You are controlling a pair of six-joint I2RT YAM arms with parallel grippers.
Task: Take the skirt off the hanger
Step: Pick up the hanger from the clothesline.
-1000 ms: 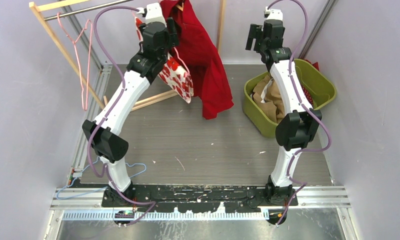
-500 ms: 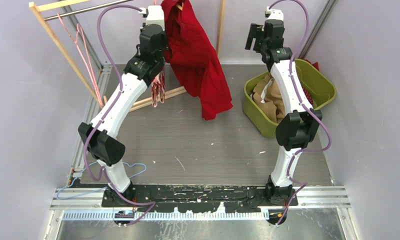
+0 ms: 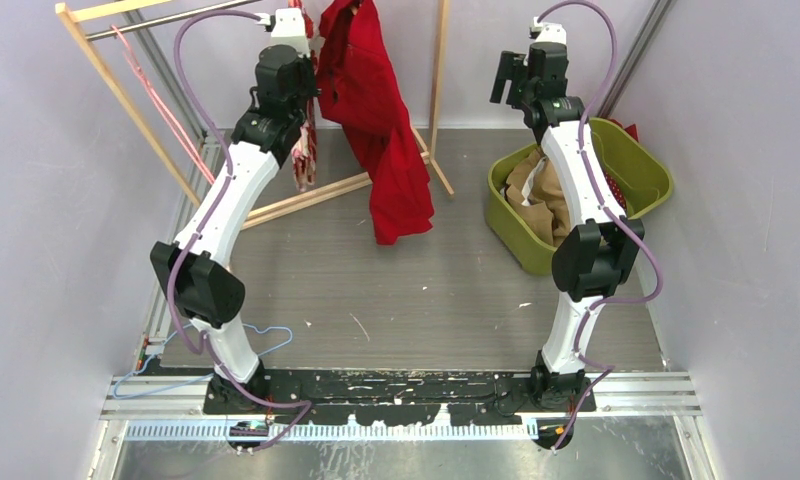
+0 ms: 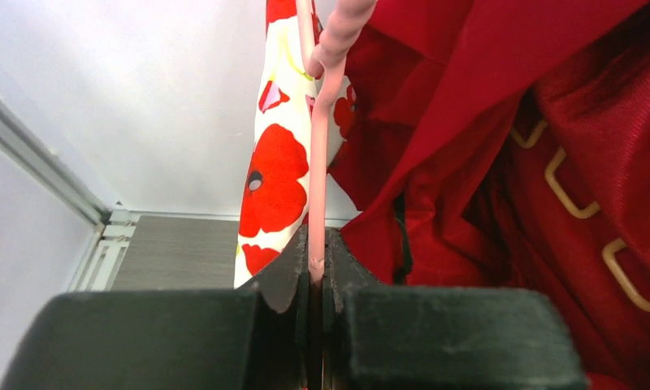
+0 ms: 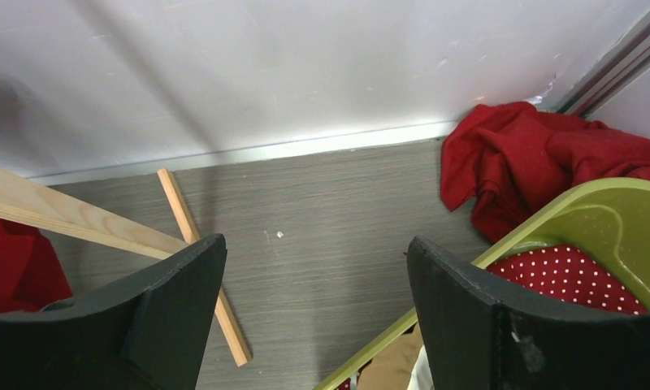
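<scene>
So the left arm (image 3: 226, 200) swings over to the left. The poppy-print skirt (image 3: 301, 160), which was fanned out wide a second ago, now hangs edge-on as a skinny strip just under the wrist. The red garment (image 3: 376, 110) drifts left with it and its bottom end sits farther left than before, which uncovers the wooden rack post (image 3: 437, 80) on its right. The spare pink hanger (image 3: 156, 95) on the rail at far left goes from an open triangle to almost a single line.
</scene>
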